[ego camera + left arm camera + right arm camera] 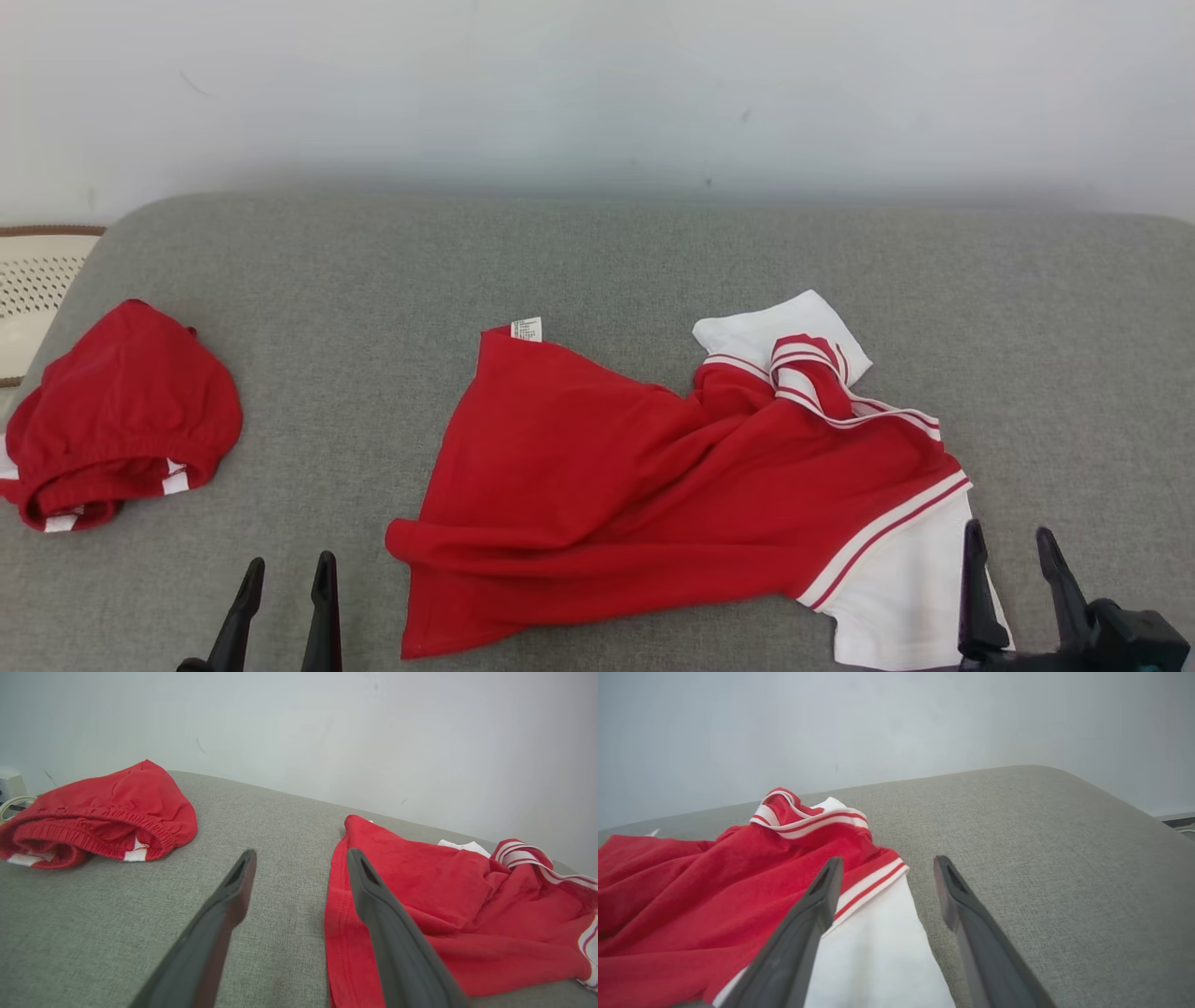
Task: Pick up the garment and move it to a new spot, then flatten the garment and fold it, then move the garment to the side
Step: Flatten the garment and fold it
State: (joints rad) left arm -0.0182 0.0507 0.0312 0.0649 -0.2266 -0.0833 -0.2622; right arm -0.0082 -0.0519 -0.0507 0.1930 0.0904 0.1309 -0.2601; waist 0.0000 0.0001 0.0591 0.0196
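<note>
**Limp red shirt, both claws open**

The red-and-white T-shirt (653,485) lies crumpled right of centre on the grey upholstered surface (597,261). It looks light, soft and floppy. Pinching the hem (334,914) and the white sleeve (906,588) should spread it best. The left claw (289,562) and right claw (1008,532) both stand open and empty. Red shorts (121,411) lie far left.

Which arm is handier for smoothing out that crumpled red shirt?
Probably right. The right pincer, open, sits at the white sleeve of the shirt; the left pincer, also open, is over bare grey cushion beside it.
</note>
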